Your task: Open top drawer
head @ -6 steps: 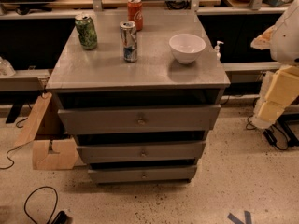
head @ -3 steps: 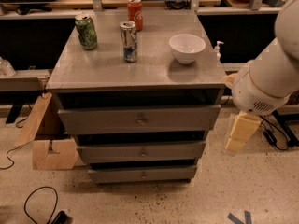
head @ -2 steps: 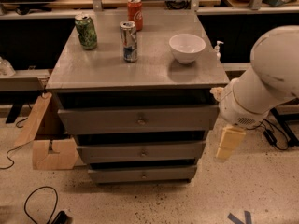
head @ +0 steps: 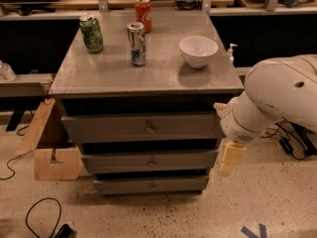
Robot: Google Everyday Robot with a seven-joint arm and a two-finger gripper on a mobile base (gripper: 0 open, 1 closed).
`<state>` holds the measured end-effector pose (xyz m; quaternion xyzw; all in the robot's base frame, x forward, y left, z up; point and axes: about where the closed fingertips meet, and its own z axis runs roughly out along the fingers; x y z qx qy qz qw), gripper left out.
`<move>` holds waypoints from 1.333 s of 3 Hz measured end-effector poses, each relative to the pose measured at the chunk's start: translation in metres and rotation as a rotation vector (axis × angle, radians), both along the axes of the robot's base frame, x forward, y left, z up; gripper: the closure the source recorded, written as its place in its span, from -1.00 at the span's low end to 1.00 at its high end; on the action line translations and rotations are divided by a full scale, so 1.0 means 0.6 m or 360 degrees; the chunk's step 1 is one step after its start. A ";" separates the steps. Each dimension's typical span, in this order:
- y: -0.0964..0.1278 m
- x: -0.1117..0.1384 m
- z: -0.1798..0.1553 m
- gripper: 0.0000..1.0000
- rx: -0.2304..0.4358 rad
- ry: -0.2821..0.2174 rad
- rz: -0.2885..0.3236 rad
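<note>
In front of a grey cabinet of three drawers, the top drawer [head: 114,128] sits shut, its front level with the frame. It is the tallest and widest of the three, directly under the cabinet top [head: 104,73], with a small brass knob [head: 149,128] at its middle. On the top stand a green can [head: 91,33], a red can [head: 143,14], a silver and blue can [head: 136,43] and a white bowl [head: 198,50].

Two seconds ago the white arm [head: 270,100] was only at the right edge of the view. It has since swung left. The cream gripper [head: 232,157] now hangs pointing down just beside the cabinet's right side, about level with the middle drawer [head: 119,161]. Whether it is spread or closed cannot be told.

This looks like the approach. Nothing is touched yet, and the gripper is well right of the knob and lower than it, so it likely needs to rise and come across to the front.
</note>
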<state>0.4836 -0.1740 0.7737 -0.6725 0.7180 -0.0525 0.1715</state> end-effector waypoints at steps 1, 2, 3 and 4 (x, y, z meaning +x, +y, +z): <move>0.002 0.011 -0.019 -1.00 -0.0082 0.0021 0.0010; 0.003 0.043 -0.063 -1.00 -0.0180 0.0041 0.0026; 0.004 0.083 -0.091 -1.00 -0.0226 0.0013 0.0050; 0.003 0.122 -0.110 -1.00 -0.0293 -0.0014 0.0074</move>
